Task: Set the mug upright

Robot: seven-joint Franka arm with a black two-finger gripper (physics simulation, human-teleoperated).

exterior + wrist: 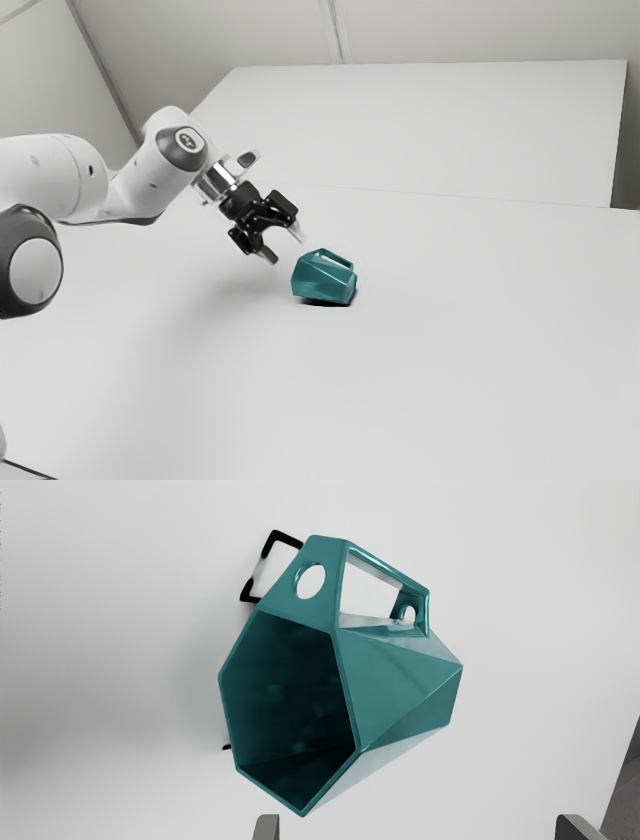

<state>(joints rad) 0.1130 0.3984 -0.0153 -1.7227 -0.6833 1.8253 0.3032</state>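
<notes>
Glossy teal faceted mug [322,280] lies on its side on the smooth pale table [450,380], handle [387,571] raised, just to the exterior view's right of the black two-finger gripper [284,246], empty and spread wide, probably to admit the mug, though clearance is hard to judge.

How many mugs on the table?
1: the teal mug, lying on its side on the table, just off the open tool, toward the exterior view's right. Handle on its upper side.
</notes>
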